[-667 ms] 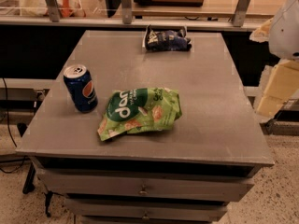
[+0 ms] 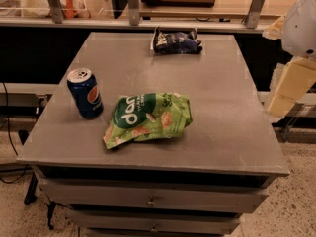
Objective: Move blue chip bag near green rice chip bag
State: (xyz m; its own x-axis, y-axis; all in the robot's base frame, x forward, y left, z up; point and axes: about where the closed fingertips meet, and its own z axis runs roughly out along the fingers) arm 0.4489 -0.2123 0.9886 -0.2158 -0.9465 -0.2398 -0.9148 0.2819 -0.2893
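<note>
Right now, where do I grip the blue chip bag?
Probably pinch the blue chip bag across its crumpled middle from above: it lies flat, far across the table. The gripper shows at right.

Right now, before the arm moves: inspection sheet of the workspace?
Surface: grey table, drawers below.
Job's things: blue bag at the far edge; green bag near the front middle; well apart.
Clutter: Pepsi can, upright, left of the green bag, not touching it.
Grippers: gripper past the table's right edge, away from both bags.
Cables: black cable left of the table.
Surroundings: counter behind; speckled floor.
</note>
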